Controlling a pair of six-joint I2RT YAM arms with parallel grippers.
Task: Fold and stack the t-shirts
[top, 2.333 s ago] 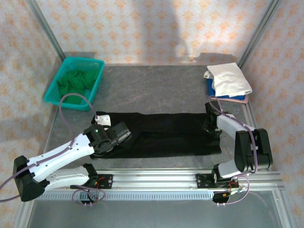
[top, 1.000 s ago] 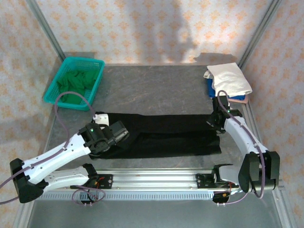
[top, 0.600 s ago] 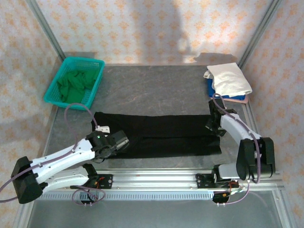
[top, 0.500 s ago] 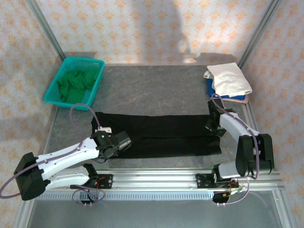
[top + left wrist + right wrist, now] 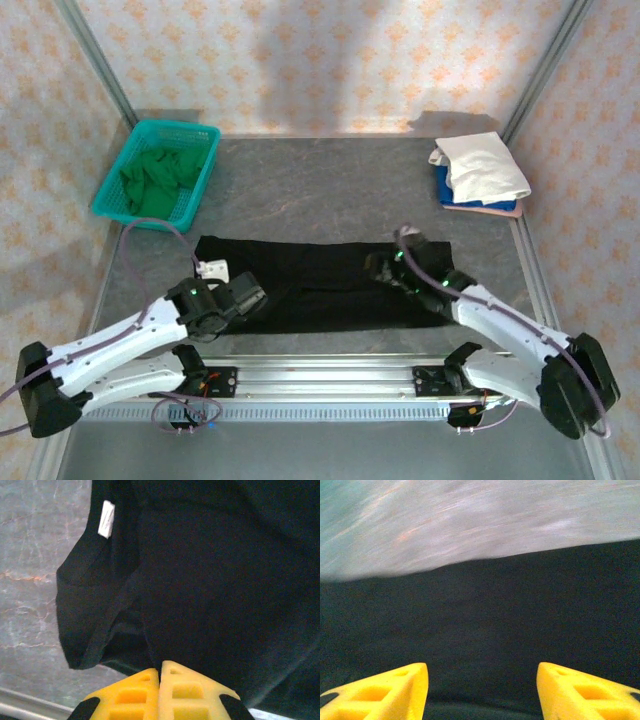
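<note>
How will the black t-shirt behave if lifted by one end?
Probably floppy: the black t-shirt lies flat in a long folded strip, softly creased at its sleeve. Lifted by one end, it would likely sag and unfold. Pushed, it would probably bunch.

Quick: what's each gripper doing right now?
Left gripper: closed at the black t-shirt edge; whether it pinches cloth cannot be told.
Right gripper: open over the black t-shirt, holding nothing.
</note>
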